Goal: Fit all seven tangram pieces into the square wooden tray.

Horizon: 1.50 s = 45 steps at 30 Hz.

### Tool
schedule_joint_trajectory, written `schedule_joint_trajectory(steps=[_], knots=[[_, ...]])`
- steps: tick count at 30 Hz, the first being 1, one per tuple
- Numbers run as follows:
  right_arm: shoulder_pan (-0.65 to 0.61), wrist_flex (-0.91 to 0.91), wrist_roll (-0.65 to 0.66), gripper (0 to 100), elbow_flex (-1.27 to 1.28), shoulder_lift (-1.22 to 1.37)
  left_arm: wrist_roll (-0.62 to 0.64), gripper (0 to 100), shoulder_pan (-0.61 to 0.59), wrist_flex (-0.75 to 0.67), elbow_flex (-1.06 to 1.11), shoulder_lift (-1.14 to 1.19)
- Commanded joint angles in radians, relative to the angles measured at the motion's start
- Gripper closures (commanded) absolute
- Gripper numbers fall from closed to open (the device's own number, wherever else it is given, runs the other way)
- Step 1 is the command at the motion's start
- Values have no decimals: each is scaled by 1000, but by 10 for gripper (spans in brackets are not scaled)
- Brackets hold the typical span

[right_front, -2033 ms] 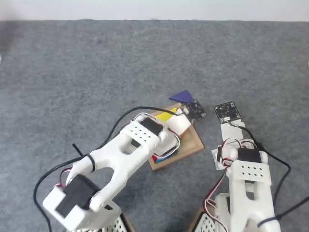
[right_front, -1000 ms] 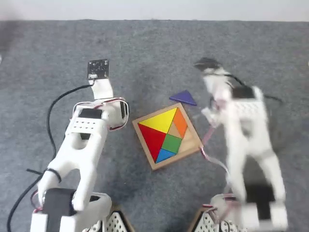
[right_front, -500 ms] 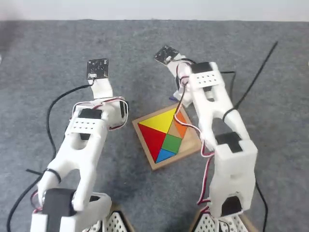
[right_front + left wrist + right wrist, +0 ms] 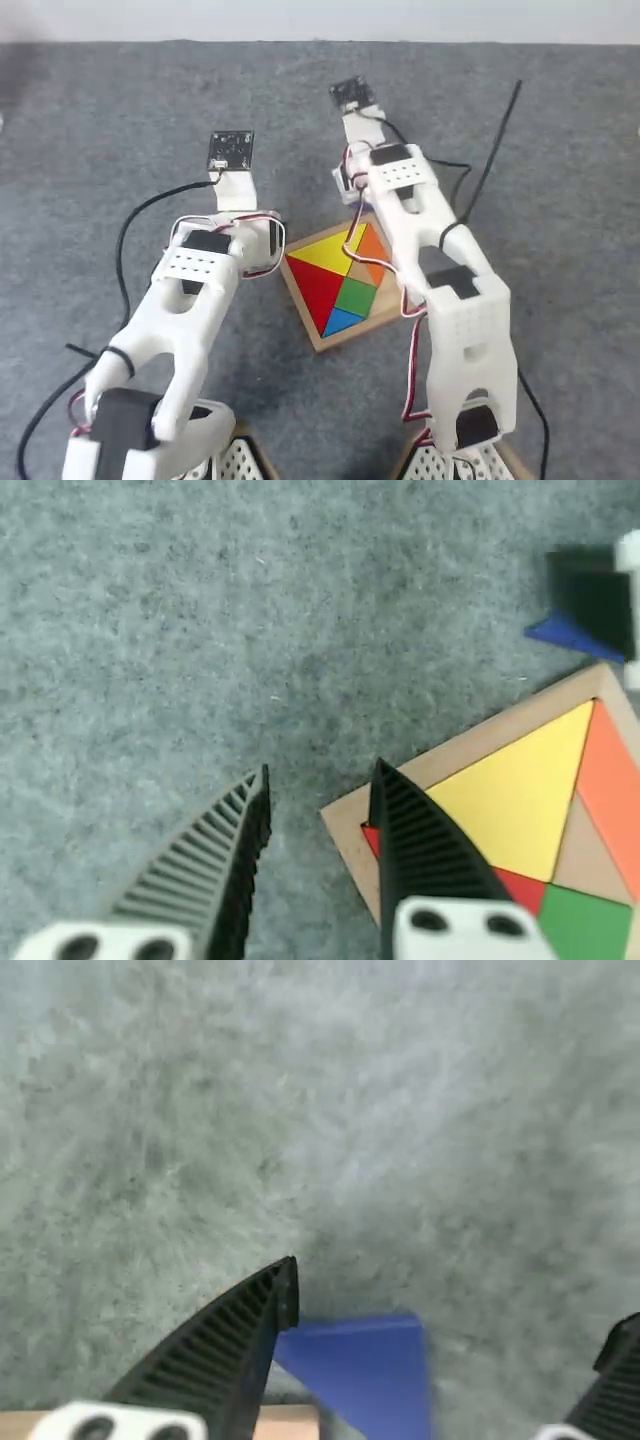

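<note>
Tray [image 4: 340, 338] sits cornerwise — blue triangle [image 4: 560, 632] beside one corner.

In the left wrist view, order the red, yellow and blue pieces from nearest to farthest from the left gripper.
1. Red triangular wooden piece, in the wooden tray's corner.
2. Yellow triangular wooden piece, farther inside the tray.
3. Blue triangular wooden piece, outside, beyond the tray.

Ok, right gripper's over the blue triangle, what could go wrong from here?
The blue triangular piece lies close by the rim of the square wooden tray, so the open right gripper could catch the rim while closing. The partly open left gripper hangs at the tray's corner; any drift might nudge the tray and shift the seated pieces.
</note>
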Motion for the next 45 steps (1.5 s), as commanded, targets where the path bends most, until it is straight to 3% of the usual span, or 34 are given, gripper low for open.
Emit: schedule_joint_trajectory(steps=[1, 6, 14, 29, 37, 45], knots=[[-2, -16, -5, 541, -49, 16, -17, 837, 3, -18, -7, -41], [2, 110, 77, 541, -58, -4, -17, 837, 2, -18, -7, -43], [170, 309, 84, 541, -60, -58, -17, 837, 3, -20, -12, -43], [417, 418, 109, 542, -60, -65, -17, 837, 9, -20, -10, -41], [325, 334, 23, 542, -103, -65, -17, 837, 11, -21, -8, -41], [222, 596, 61, 542, -324, -65, -15, 837, 20, -21, -13, -41]])
